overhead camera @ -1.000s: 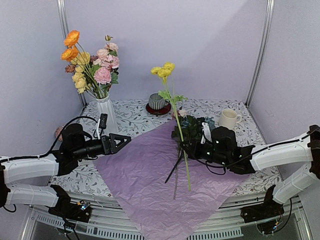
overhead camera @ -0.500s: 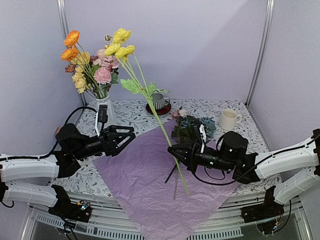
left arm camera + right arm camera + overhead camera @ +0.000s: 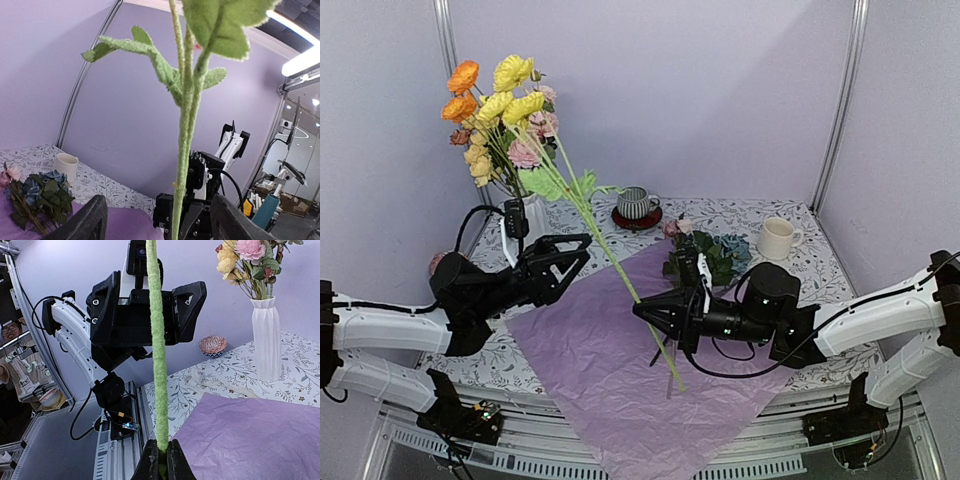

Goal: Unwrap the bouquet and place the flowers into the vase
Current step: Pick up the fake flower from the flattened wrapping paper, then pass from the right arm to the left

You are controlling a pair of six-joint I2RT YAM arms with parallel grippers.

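Swung over since a second ago: my right gripper (image 3: 642, 310), clamped on the yellow flower's stem (image 3: 603, 232), has tipped it from upright toward 10 o'clock. Its blooms (image 3: 512, 88) now hang in the air in front of those already in the vase (image 3: 532, 218) at 10 o'clock. My left gripper (image 3: 572, 258) has come up to meet it, jaws apart astride the stem and not yet closed. Letting go on the right too soon would drop it onto the paper (image 3: 610, 370). Pushing further could snag the blooms and tip the vase.
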